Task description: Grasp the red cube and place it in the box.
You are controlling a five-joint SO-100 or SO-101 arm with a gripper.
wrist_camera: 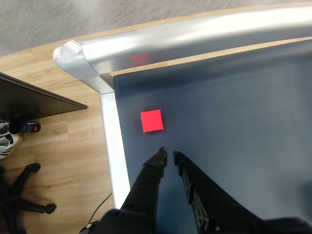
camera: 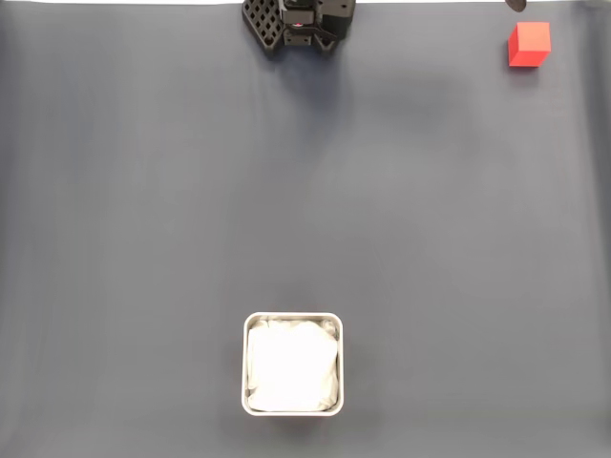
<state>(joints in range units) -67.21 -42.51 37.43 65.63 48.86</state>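
Observation:
The red cube [camera: 528, 45] rests on the grey mat in the far top right corner of the fixed view. The box [camera: 292, 364], a square silvery tin with a white lining, stands at the bottom centre, far from the cube. In the wrist view my gripper [wrist_camera: 169, 153] rises from the bottom edge, its two black fingers almost touching with nothing between them. The red cube [wrist_camera: 151, 120] lies flat on the mat a short way beyond the fingertips, slightly to their left and apart from them.
Black arm parts [camera: 298, 23] sit at the top centre of the fixed view. In the wrist view, the table's silvery rim [wrist_camera: 109, 146] runs close beside the cube, with its corner [wrist_camera: 83, 61] just beyond. Outside it are wooden floor and a chair base [wrist_camera: 22, 192].

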